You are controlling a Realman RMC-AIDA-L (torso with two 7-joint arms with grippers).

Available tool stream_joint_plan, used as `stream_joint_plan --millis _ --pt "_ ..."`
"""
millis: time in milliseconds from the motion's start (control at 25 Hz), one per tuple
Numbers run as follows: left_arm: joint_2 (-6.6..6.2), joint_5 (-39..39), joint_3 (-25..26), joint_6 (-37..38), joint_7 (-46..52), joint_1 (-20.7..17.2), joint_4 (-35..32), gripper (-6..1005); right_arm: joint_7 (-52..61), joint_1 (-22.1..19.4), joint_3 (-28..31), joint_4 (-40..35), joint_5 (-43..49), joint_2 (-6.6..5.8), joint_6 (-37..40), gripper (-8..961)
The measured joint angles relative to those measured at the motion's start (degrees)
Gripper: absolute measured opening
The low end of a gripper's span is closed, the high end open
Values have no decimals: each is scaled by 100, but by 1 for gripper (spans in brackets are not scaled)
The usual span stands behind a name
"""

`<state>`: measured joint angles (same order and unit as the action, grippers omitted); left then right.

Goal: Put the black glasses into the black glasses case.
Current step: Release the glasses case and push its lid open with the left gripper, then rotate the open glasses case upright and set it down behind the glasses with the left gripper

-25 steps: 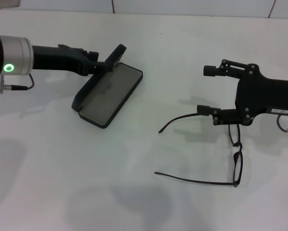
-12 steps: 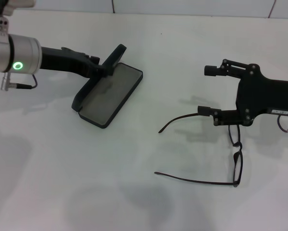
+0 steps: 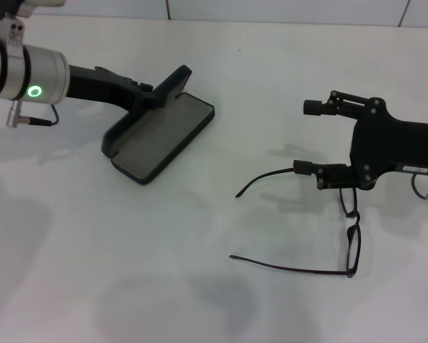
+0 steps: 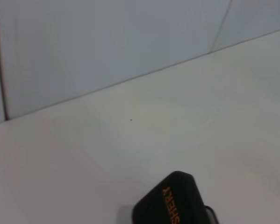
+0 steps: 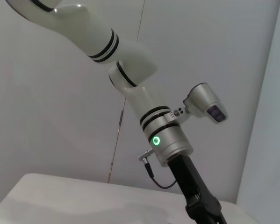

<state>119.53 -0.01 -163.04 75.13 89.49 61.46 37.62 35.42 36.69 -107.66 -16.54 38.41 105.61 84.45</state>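
The black glasses case (image 3: 160, 139) lies open at the table's left, grey lining up, with its lid (image 3: 175, 81) standing up at the far side. My left gripper (image 3: 156, 95) is shut on that lid; the left wrist view shows the lid's end with orange lettering (image 4: 170, 207). The black glasses (image 3: 351, 230) lie unfolded on the table at the right, temple arms pointing left. My right gripper (image 3: 308, 137) is open just behind them, and its nearer finger (image 3: 304, 168) is over the far temple arm (image 3: 264, 178).
A white table (image 3: 199, 250) with a white wall behind it. The right wrist view shows my left arm (image 5: 165, 140) farther off against the wall.
My left arm has moved slightly right and up, tipping the lid farther and dragging the case's near end a little. The right gripper and glasses have not moved.
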Motion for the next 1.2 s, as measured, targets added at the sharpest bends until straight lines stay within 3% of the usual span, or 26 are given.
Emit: stream_joint_plan --millis 280,760,960,1200 --pt "2 170 -2 -416 -49 5 -180 323 -32 -4 0 1 0 4 0 797" --pt "-29 -294 1 -177 -923 15 -179 218 -36 -49 0 -65 0 3 14 791" --pt "-36 -1137 0 596 -2467 -115 -164 206 -40 -112 0 -106 19 -15 41 788" --pt "-93 -2486 0 2216 -5761 -717 -462 205 -158 -160 -1 -120 207 31 52 785"
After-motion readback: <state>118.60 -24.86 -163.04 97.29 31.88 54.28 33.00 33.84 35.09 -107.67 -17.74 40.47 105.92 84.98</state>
